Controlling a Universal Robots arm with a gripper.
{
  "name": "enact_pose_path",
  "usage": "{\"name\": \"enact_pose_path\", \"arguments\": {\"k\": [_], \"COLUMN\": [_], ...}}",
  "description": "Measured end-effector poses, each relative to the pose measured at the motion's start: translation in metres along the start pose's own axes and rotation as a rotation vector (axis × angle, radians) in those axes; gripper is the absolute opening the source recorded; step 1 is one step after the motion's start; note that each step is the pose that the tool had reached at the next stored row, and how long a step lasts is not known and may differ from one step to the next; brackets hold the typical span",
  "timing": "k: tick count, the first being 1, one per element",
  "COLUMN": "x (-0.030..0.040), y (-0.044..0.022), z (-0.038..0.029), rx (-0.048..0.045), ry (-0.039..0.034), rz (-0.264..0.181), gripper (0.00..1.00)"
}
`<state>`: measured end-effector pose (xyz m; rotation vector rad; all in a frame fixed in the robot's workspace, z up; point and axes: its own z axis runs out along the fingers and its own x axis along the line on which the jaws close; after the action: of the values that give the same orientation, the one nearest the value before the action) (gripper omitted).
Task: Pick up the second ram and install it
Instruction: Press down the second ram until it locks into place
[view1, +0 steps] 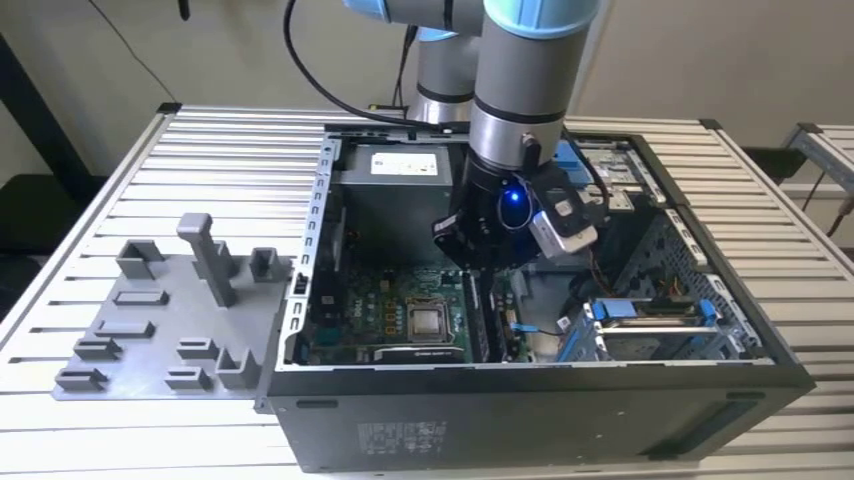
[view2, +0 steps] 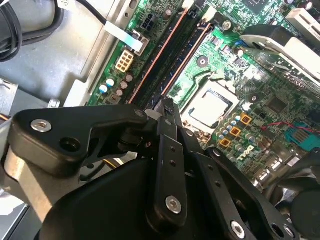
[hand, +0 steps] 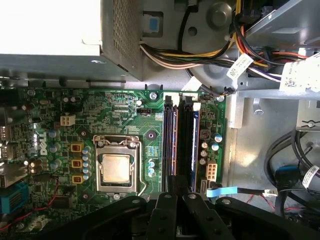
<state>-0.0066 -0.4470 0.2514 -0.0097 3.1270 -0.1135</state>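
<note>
My claw (hand: 175, 192) hangs low inside the open case (view1: 534, 372), right over the memory slots. My two fingers are drawn together with no gap that I can see between them. In the second wrist view their tips (view2: 167, 105) meet near the middle of the ram (view2: 187, 62), on its top edge or just above it. I cannot tell whether I pinch the stick or only bear on it.

The ram stands on edge in the slot nearer the CPU (hand: 116, 167). It looks seated, or close to it. Its long axis runs straight away from my fingertips towards the power supply side of the board and also the opposite way, so my claw sits near its middle, not at one end. In the first wrist view the same stick (hand: 172, 145) lies in line with my claw. A second stick (hand: 192, 145) runs parallel just beside it, on the side away from the CPU.

Outside the case, on the exterior view's left, the grey tray (view1: 147, 350) lies well apart from me.
</note>
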Motion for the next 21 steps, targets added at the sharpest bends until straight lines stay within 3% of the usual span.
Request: {"name": "enact_pose_path", "arguments": {"k": [7, 21], "x": [-0.0001, 0.0], "y": [0.0, 0.0], "z": [-0.0002, -0.0003], "rx": [-0.0002, -0.002], "ry": [-0.0011, -0.0116], "rz": [-0.013, -0.159], "gripper": [0.11, 0.11]}}
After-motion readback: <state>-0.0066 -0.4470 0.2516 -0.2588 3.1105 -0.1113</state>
